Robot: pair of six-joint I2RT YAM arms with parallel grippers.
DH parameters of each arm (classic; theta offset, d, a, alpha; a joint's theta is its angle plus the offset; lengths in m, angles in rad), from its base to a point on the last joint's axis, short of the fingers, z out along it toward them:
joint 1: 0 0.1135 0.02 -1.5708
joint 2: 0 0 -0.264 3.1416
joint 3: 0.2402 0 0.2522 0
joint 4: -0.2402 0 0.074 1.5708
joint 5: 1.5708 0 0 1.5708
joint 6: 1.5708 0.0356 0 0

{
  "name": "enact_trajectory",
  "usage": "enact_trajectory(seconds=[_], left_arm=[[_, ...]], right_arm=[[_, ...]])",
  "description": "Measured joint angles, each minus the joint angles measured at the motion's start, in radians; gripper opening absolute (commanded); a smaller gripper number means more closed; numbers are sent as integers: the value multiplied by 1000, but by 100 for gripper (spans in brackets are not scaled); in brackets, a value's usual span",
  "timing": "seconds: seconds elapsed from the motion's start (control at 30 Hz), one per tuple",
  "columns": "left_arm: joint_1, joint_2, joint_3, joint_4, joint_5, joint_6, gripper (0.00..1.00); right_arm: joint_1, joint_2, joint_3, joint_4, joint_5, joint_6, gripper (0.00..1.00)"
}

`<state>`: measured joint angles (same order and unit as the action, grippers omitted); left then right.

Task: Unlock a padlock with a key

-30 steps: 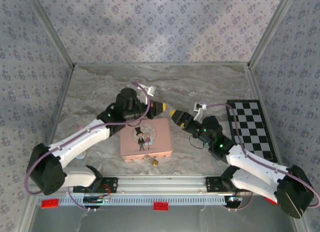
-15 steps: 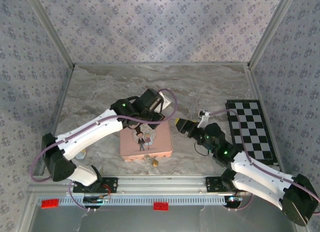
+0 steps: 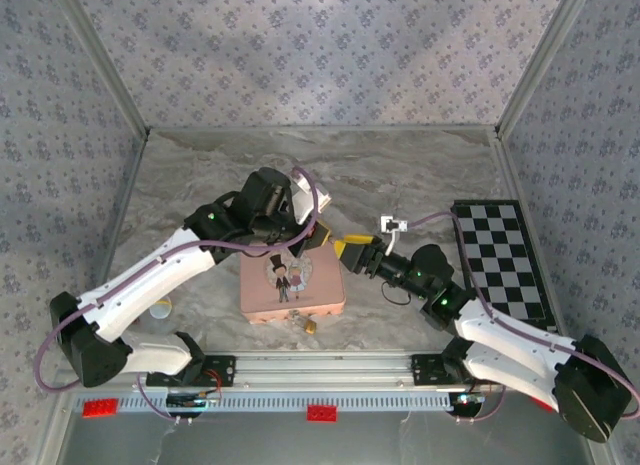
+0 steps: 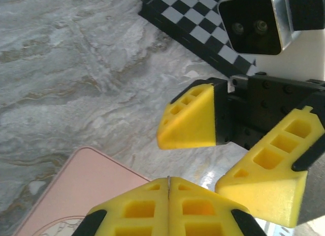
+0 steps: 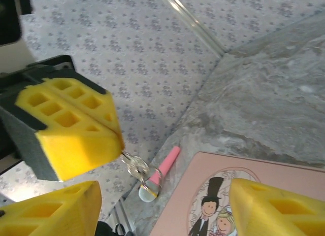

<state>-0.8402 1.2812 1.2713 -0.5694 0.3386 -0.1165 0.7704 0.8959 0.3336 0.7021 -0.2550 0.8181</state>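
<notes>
Two grippers face each other above the far right corner of the pink tin [image 3: 292, 278]. My left gripper [image 4: 168, 183] is fully closed, its pads pressed flat together on a thin metal sliver that I take to be the key [image 4: 168, 178]. In the right wrist view a small wire ring [image 5: 136, 167] hangs below those pads. My right gripper [image 4: 195, 157] stands wide open and holds nothing, its fingers pointed at the left one from just beside it. The padlock [image 3: 311, 326] lies on the table [image 3: 200, 175] just beside the tin's near edge, toward the arm bases, so the tin lies between it and both grippers. Neither arm is clearly nearer. In my judgement the free right one should take the key from the left one. The padlock is too small for me to tell which way its long axis or keyhole points, and a later move turns on that.
</notes>
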Motion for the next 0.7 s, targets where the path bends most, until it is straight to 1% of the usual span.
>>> enact_trajectory(seconds=[0.03,0.1,0.17,0.4,0.7], left_arm=[[6,-5,-8,5,19,-5,0],[17,-14,-20,14,49,-12,0],[27,-19,-25,26,76,-19,0],[58,-35,-40,60,137,-46,0],[74,-37,-50,89,180,-67,0]], right_arm=[[0,9,2,19,-14,-5,55],[1,26,8,40,-39,-11,48],[3,43,18,56,-58,-15,44],[8,70,33,103,-106,-27,40],[11,90,42,129,-137,-42,31]])
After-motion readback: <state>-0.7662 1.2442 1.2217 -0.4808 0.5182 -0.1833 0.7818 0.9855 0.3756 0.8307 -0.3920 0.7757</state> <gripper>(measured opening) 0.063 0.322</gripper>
